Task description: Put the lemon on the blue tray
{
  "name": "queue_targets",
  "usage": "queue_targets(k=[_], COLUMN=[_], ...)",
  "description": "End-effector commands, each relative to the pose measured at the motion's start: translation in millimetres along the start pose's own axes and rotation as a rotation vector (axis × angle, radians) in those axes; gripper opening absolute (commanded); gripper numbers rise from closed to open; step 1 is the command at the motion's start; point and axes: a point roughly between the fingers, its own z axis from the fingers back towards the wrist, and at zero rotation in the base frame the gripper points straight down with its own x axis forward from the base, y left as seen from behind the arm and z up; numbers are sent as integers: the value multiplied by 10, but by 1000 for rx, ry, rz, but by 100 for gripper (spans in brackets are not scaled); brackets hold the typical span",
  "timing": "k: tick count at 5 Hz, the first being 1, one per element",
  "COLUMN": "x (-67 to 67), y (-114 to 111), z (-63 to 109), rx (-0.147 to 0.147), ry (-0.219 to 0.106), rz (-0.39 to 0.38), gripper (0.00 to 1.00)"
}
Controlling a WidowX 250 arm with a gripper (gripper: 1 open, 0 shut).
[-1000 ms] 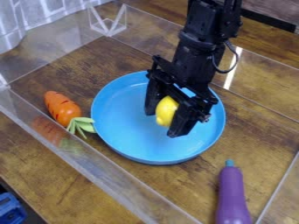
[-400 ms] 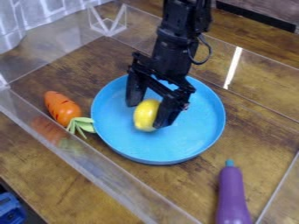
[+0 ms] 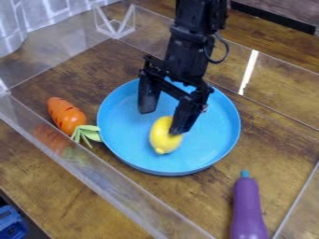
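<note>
The lemon [image 3: 163, 136], a small bright yellow oval, lies inside the blue tray [image 3: 226, 140], near its middle and slightly toward the front. The tray is a large round shallow blue dish on the wooden table. My black gripper [image 3: 169, 105] hangs just above the lemon and points steeply down. It is open, with one finger on the left and the other near the lemon's upper right end. Nothing is held between the fingers. Whether the right finger still touches the lemon I cannot tell.
An orange carrot [image 3: 65, 115] with green leaves lies left of the tray. A purple eggplant [image 3: 248, 209] lies at the front right. Clear plastic walls [image 3: 37, 65] enclose the wooden table top, and a clear bracket [image 3: 118, 19] stands at the back.
The gripper carried the lemon leftward over the tray, then opened. The lemon has left the fingers and now rests on the tray floor.
</note>
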Motion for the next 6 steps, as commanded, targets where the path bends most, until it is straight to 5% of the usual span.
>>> queue_targets(k=[1,2,4,6], x=[-46,-95,-92,4], y=[59,48,-42,156], z=[366,425,212,92], rx=[-10,-21,-30,-60], ry=[-104,-113,-117,-136], rz=[21,27,-3,70], gripper=[100,100,100,100])
